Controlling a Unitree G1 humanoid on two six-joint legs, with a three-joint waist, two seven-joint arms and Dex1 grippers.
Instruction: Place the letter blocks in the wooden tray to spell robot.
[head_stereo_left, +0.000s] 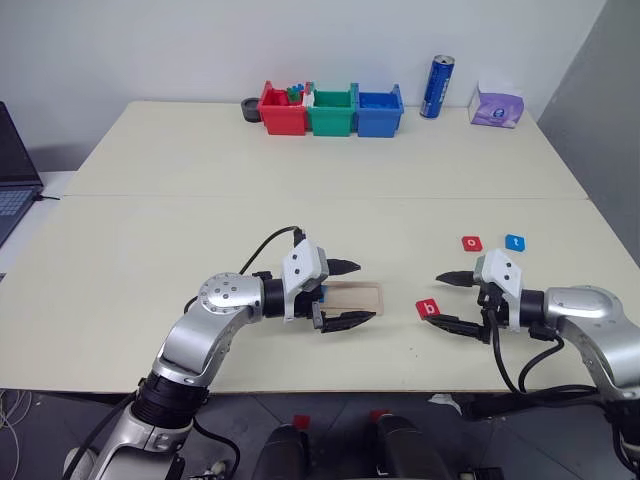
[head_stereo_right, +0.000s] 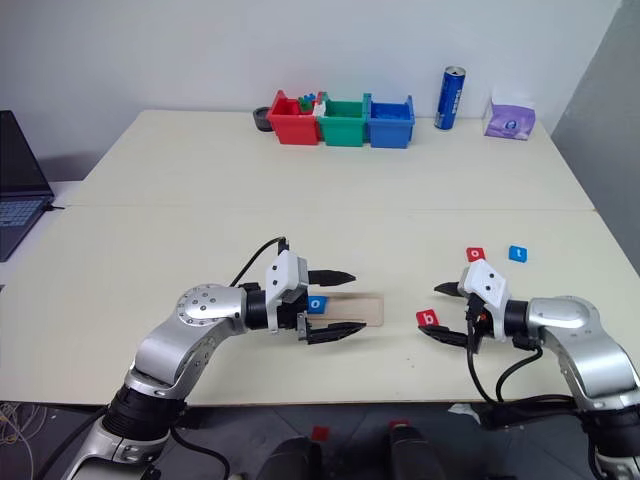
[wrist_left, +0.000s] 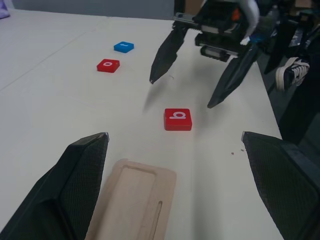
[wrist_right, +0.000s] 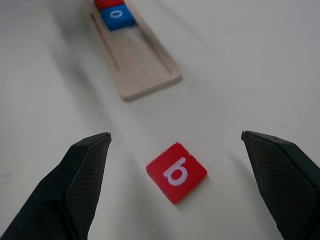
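There, red b block (wrist_right: 176, 172) between right gripper's (wrist_right: 175, 145) tips.

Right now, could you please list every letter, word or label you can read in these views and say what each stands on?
"b": red square letter block lying on the table.
"o": blue square letter block in the pale wooden tray.
"o": red square block farther back on the table.
"t": blue square block beside it.
Blue can and purple tissue pack: print too small to read.
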